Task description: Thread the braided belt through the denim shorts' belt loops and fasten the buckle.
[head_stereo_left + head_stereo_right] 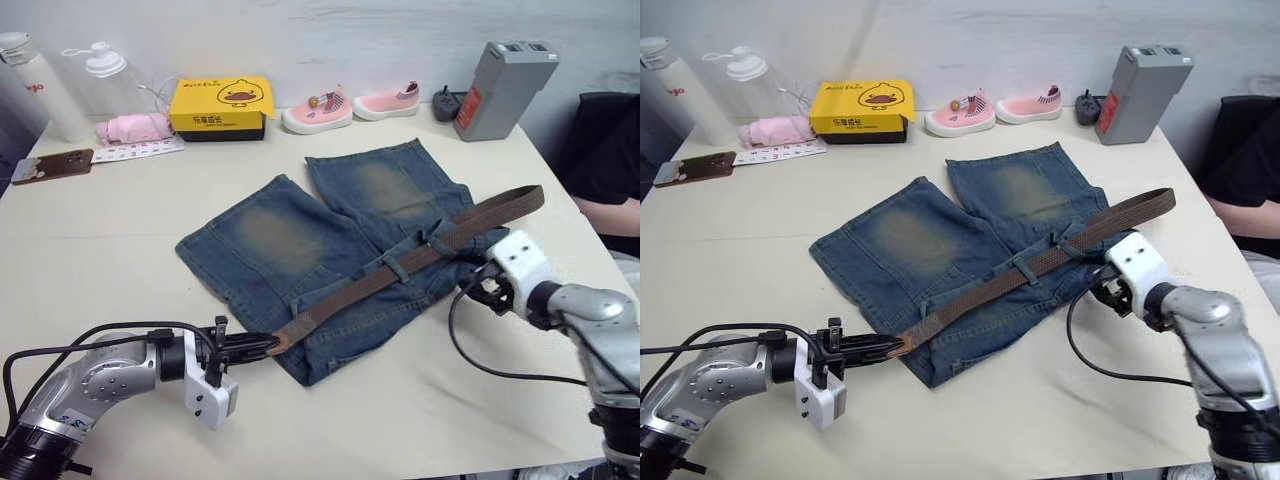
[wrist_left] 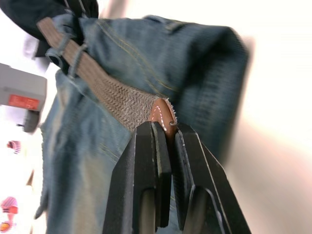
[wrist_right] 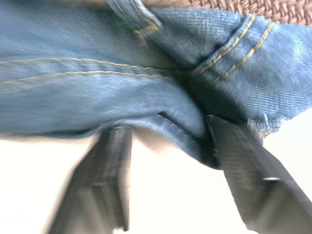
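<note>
At the left, the left gripper (image 1: pixel 262 343) lies low over the table (image 1: pixel 110 260), its fingers (image 2: pixel 153 161) pinched together on the tan tip (image 2: pixel 162 115) of the belt (image 1: pixel 400 265). From there the belt runs diagonally up and to the right along the waistband of the shorts (image 1: pixel 300 250), passing under two belt loops (image 1: pixel 396 268) near the middle, and its far end sticks out past the shorts' right edge. The shorts lie flat mid-table, legs pointing away. At the right, the right gripper (image 3: pixel 170 170) sits at the waistband's right end, fingers (image 3: pixel 243 161) spread apart with the denim edge between them.
</note>
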`<state>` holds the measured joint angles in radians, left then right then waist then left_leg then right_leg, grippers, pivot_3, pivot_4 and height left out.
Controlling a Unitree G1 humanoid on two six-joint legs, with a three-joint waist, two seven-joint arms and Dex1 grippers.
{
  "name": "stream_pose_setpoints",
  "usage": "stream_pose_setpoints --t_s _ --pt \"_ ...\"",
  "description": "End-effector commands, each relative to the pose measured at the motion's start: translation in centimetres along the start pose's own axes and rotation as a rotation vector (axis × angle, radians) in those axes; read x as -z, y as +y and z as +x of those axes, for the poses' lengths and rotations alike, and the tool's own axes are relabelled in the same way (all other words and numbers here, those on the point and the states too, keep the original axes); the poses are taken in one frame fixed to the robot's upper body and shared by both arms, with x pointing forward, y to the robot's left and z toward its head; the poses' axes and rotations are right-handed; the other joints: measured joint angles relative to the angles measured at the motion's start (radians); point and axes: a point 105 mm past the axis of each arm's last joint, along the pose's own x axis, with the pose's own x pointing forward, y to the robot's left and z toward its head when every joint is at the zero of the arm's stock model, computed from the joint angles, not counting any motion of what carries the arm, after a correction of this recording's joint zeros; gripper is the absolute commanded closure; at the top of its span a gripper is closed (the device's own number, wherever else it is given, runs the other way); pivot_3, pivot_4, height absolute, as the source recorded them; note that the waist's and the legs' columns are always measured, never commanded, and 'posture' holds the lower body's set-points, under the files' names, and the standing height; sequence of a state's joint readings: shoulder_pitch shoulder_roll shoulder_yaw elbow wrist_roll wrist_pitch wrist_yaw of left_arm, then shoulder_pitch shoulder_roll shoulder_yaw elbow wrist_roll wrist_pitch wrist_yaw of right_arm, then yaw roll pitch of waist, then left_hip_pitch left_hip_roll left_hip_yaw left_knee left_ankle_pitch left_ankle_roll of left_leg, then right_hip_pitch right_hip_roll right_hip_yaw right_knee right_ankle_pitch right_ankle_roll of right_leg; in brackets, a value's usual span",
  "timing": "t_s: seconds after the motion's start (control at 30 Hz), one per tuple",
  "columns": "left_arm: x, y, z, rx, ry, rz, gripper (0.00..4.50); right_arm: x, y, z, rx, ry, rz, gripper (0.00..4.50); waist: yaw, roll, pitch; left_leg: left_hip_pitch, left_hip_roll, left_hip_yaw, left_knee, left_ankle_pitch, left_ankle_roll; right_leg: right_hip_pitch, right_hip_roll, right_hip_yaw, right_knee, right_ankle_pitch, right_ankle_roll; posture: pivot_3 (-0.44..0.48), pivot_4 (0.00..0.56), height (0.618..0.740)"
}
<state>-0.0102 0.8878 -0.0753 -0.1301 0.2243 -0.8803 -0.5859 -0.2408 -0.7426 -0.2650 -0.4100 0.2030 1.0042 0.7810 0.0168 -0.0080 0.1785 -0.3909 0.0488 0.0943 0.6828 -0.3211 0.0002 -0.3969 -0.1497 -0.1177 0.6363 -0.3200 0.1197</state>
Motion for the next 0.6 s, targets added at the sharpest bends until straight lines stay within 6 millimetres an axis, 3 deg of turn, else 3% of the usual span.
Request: stream_pose_setpoints --t_s 0.03,0.17,0.27,0.37,0.5,0.6 --pt "0.2 1.0 -0.3 -0.094 0.005 0.028 4.50 -3.8 2.8 -3.6 -0.278 -0.126 0.179 0.03 -0.004 0.000 0.000 0.000 0.000 0.000 0.000 -0.001 0.001 0.000 0.000 0.000 0.000 0.000 0.000 0.000 0.150 0.703" --pt "0.5 1.0 0.7 -0.092 -0.002 0.034 4.50 -5.6 7.9 -5.1 -0.620 -0.174 0.268 0.03 -0.011 0.000 0.000 0.001 0.001 -0.001 0.000 -0.002 0.003 0.000 0.001 0.000 0.000 0.000 0.000 0.000 0.150 0.703" --pt "0.5 2.0 2.6 -0.125 -0.037 0.057 4.50 -5.3 12.0 -4.0 -0.808 -0.196 0.351 0.03 -0.016 0.000 0.000 0.001 0.002 -0.001 -0.001 -0.002 0.003 0.000 0.000 0.000 0.000 0.000 0.000 0.000 0.150 0.703" --pt "0.2 2.5 3.3 -0.139 -0.066 0.070 4.50 -3.8 15.1 -2.0 -0.870 -0.174 0.517 0.03 -0.015 0.000 -0.001 0.001 0.001 -0.001 -0.001 -0.002 0.003 0.000 0.000 0.000 0.001 0.000 0.000 0.000 0.150 0.703" --pt "0.0 2.4 3.5 -0.132 -0.087 0.089 4.50 -2.4 19.0 0.0 -0.886 -0.181 0.870 0.03 -0.021 -0.001 -0.001 0.000 -0.001 0.000 -0.002 0.000 -0.003 -0.001 0.000 -0.002 0.001 0.000 0.000 0.000 0.150 0.703" --pt "-0.1 2.4 3.5 -0.132 -0.094 0.095 4.50 -2.0 19.6 1.5 -0.803 -0.174 1.074 0.03 -0.023 0.000 -0.001 0.000 -0.001 0.001 -0.002 0.000 -0.003 -0.002 0.000 -0.002 0.001 0.000 0.000 0.000 0.150 0.703"
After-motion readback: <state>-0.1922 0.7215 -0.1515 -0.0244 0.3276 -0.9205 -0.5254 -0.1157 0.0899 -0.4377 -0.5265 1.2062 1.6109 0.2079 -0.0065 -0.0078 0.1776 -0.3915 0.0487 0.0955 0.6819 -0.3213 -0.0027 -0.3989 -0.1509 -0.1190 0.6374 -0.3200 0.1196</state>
